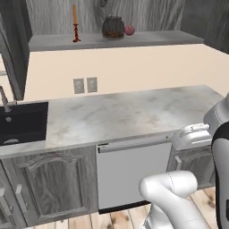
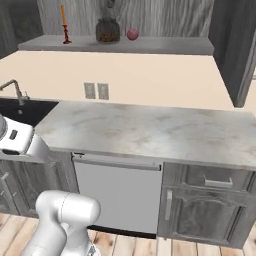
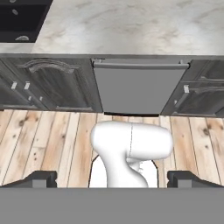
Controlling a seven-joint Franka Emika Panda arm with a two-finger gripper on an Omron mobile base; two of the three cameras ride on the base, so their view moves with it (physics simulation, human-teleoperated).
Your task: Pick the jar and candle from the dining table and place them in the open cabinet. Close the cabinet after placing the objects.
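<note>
Nearest you, the gripper (image 3: 112, 178) hangs high over the plank floor, fingers spread wide and holding nothing. Your jar (image 1: 113, 27) and candle (image 1: 75, 24) already stand on the cabinet (image 1: 112, 41) shelf at 12 o'clock, the candle at the jar's 9 o'clock, a red ball (image 1: 129, 30) just beside the jar at 3. I judge that placing is done and closing remains. You need a high reach over the marble counter (image 2: 150, 130); a door edge (image 2: 240, 55) stands at 2 o'clock, with open room above the counter.
</note>
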